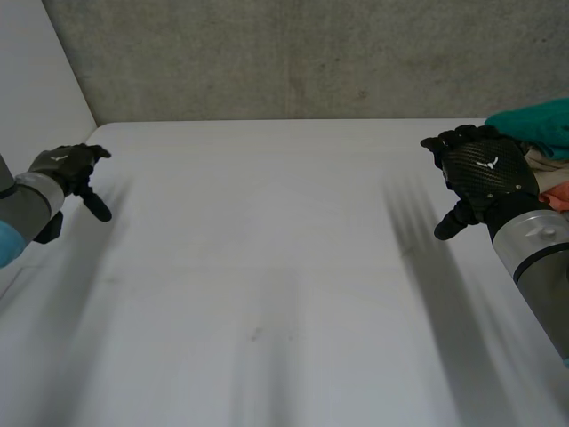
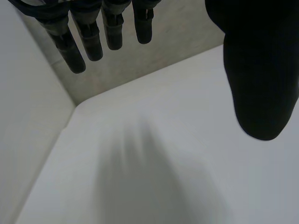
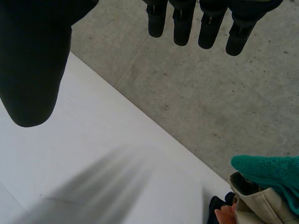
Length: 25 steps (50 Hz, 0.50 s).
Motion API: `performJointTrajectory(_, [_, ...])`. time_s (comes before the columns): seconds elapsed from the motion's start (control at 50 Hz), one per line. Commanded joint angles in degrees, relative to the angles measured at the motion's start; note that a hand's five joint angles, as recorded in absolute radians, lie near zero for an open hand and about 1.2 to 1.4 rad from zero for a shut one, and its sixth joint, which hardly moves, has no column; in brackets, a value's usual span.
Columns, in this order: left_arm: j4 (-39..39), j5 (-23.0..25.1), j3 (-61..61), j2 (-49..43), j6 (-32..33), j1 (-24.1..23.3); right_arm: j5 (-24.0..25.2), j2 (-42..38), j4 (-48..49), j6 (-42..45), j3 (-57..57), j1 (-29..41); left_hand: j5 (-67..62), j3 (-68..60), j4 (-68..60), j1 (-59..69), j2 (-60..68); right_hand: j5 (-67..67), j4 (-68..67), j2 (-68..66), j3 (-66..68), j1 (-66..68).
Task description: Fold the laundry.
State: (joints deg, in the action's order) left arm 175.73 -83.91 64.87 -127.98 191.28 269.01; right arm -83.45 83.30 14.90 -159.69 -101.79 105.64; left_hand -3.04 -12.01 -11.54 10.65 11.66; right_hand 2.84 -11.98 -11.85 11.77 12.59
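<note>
- The left hand (image 1: 67, 167) hovers over the far-left part of the desk (image 1: 267, 267). Its fingers (image 2: 93, 42) hang straight and apart from the thumb, released, with nothing in them.
- The right hand (image 1: 487, 169) is raised at the desk's right side, just beside the laundry pile (image 1: 549, 156). Its fingers (image 3: 210, 23) are likewise straight and empty.
- The pile sits heaped at the far-right edge of the desk: a teal cloth (image 3: 271, 172) on top, a beige garment (image 3: 259, 207) under it, and an orange piece (image 3: 225, 215) showing lower down (something dark lies beside that, too little of it to name).
- The hands being spread wide and open reads as a ready stance. I judge that no item has been drawn out yet, so the folding has not begun.
- The right hand is the natural one to take the first piece, since the pile lies at its side and well apart from the left hand.
- The middle of the desk is bare and would serve for spreading a garment. A concrete wall (image 1: 311, 53) closes the far side. Nothing stands between the right hand and the pile.
</note>
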Motion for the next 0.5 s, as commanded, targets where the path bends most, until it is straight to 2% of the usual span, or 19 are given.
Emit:
performJointTrajectory(0.02, [-2.84, -3.36, -3.26, -4.12, 6.82, 3.18, 0.04, -0.07, -0.04, 0.08, -0.33, 0.27, 3.04, 2.01, 1.54, -0.65, -1.66, -2.84, 1.98, 1.85, -1.77, -2.59])
performJointTrajectory(0.12, [-6.36, -4.94, -0.46, -4.13, 14.11, 6.34, 0.13, -0.07, 0.22, 0.08, -0.51, 0.10, 3.04, 2.01, 1.54, -0.65, -1.66, -2.84, 1.98, 1.85, -1.77, -2.59])
performJointTrajectory(0.22, [-4.96, -3.63, 4.91, -1.41, 15.18, 9.86, 0.21, -0.69, 0.40, 0.17, -0.42, 0.09, 3.04, 2.01, 1.54, -0.65, -1.66, -2.84, 1.98, 1.85, -1.77, -2.59])
performJointTrajectory(0.38, [3.02, 8.92, 15.01, 6.14, 11.06, 11.80, 0.30, -1.22, 0.66, 0.78, -0.25, 0.62, 3.04, 2.01, 1.54, -0.65, -1.66, -2.84, 1.98, 1.85, -1.77, -2.59])
performJointTrajectory(0.5, [9.97, 9.73, 18.54, 13.09, 3.59, 9.78, 0.30, -0.69, 0.75, 0.52, 0.02, -0.17, 3.04, 2.01, 1.54, -0.65, -1.66, -2.84, 1.98, 1.85, -1.77, -2.59])
